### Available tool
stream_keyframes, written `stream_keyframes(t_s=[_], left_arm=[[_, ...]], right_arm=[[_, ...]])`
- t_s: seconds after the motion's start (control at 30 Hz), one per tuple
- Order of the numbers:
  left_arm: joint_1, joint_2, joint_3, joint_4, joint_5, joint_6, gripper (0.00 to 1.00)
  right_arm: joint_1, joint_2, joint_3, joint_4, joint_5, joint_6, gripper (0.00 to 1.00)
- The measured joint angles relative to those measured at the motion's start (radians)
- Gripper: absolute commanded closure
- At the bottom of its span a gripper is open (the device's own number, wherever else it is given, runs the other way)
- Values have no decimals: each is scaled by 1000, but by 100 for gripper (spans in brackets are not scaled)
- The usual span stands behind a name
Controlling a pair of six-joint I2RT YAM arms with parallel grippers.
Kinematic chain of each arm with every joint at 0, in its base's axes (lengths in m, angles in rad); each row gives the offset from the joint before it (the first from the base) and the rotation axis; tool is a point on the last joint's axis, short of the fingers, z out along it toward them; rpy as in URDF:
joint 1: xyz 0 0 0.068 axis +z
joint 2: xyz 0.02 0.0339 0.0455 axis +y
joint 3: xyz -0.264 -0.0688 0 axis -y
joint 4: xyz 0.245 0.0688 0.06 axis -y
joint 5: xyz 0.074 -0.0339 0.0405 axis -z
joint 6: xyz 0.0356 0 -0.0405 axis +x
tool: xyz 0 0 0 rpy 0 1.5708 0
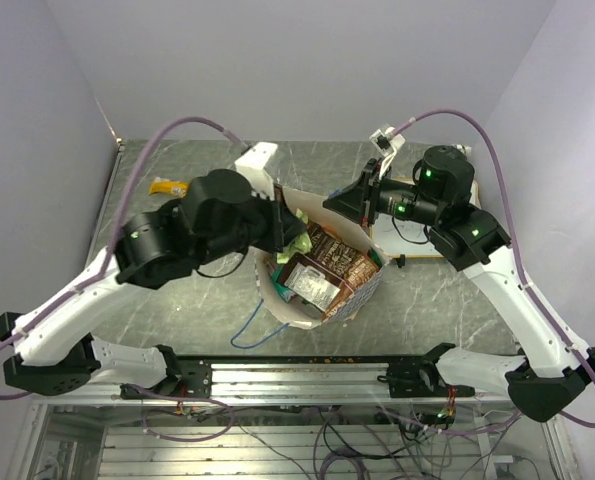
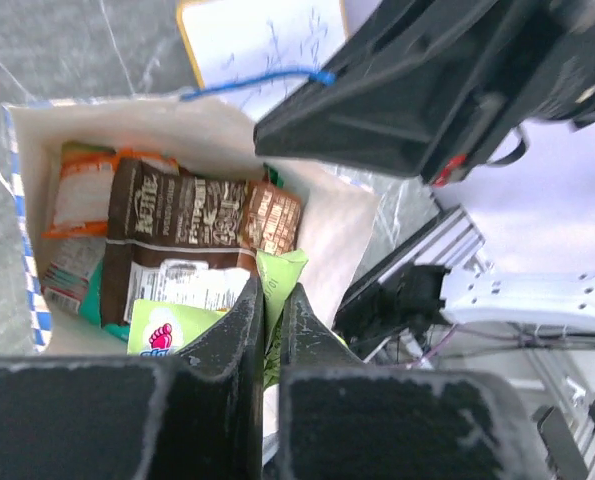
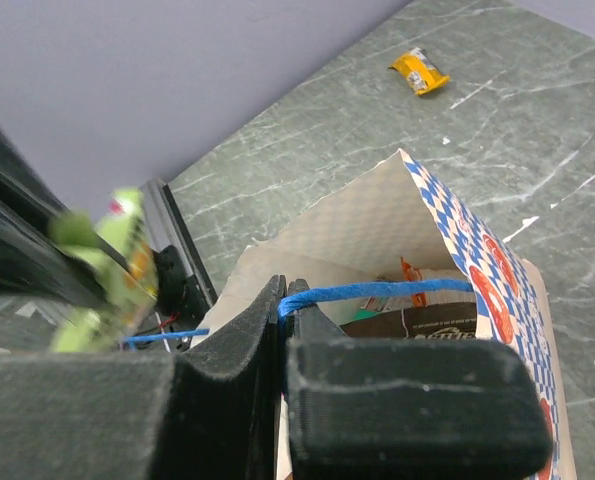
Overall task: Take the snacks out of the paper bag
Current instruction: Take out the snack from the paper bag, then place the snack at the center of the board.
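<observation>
Left wrist: green packet (image 2: 282,278) seemingly pinched between left fingers (image 2: 232,345), over paper bag (image 2: 329,218).

This is a robotics lab, a closed-off test cell rather than a home. Two white-and-black robot arms (image 1: 72,308) are bolted to a metal rail (image 1: 307,378) at the edge of a green marbled surface (image 1: 207,312). Plain lilac walls (image 1: 297,60) box it in, and loose cables (image 1: 327,432) trail below.
</observation>
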Motion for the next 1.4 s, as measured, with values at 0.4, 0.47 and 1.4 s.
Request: stream_keyframes(t_s=[0.4,0.47,1.4], left_arm=[[166,-73,169,-135,-469,-59,93],[262,-73,153,-122,-501,-53,93],[1266,806,9,312,131,-114,93]], right_arm=[[0,-10,-8,-5,53,8,100],[0,-10,-8,-11,62,8,100],[0,86,158,-180,224,-29,100]])
